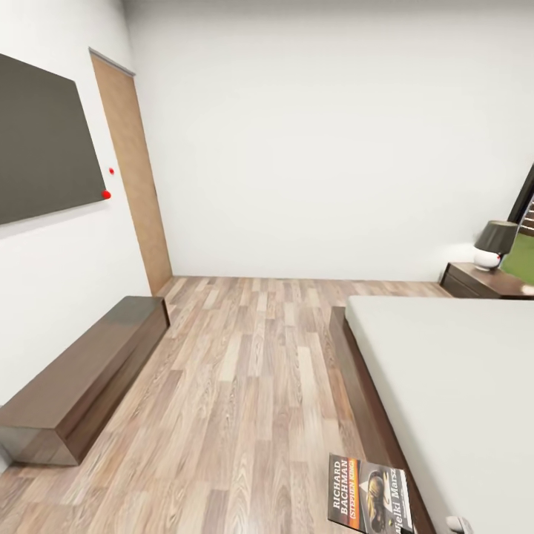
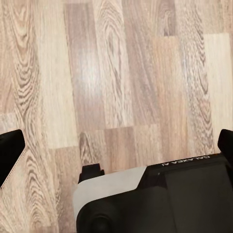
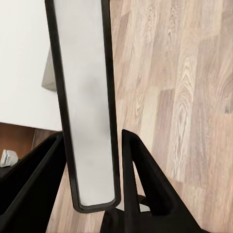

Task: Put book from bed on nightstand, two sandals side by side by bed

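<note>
The right gripper (image 3: 92, 174) is clamping the thin dark paperback book (image 1: 369, 495) with the orange band, carrying it beside the low dark-framed bed (image 1: 445, 386). It should be kept level while travelling toward the glossy reddish-brown nightstand (image 1: 475, 280) under the dark-shaded lamp (image 1: 495, 243). The right wrist view is showing the book's edge (image 3: 87, 107) between the fingers. The left gripper (image 2: 116, 155) is hanging wide apart, holding nothing, over the wood-plank floor (image 2: 116, 73).

Dark wall screen (image 1: 41, 141) above long low bench (image 1: 81, 374).
</note>
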Motion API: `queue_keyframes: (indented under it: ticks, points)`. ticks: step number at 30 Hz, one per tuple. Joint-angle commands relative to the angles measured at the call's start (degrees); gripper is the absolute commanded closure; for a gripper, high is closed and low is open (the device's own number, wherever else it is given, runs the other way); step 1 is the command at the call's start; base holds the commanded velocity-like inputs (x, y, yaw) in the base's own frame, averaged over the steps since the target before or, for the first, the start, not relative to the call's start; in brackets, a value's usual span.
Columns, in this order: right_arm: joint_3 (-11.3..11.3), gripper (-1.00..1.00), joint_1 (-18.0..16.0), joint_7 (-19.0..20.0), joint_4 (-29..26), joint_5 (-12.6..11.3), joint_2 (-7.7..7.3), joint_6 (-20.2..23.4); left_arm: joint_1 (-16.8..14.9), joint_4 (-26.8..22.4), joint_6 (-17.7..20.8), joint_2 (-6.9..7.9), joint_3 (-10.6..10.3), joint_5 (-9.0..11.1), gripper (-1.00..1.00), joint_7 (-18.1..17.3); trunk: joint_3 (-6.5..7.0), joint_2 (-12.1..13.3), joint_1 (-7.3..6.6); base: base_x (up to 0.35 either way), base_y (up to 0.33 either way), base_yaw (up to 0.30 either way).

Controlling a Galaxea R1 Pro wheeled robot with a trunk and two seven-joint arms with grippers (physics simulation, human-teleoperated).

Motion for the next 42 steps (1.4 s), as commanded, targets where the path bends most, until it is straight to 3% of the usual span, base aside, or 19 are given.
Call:
queue_keyframes:
  ticks: [1,42]
  points:
    - [0.23,1.0,-0.12,0.14,0.2,-0.36,0.01,-0.27,-0.04,0.03,-0.17,-0.01,0.5,-0.52,-1.0,-0.12,-0.09,-0.07,0.05,0.32,0.0,-0.001]
    - [0.23,1.0,-0.12,-0.08,0.2,-0.36,0.06,-0.44,-0.04,0.03,-0.17,-0.12,0.41,-0.59,-1.0,-0.12,-0.09,-0.07,0.05,0.321,0.0,0.0]
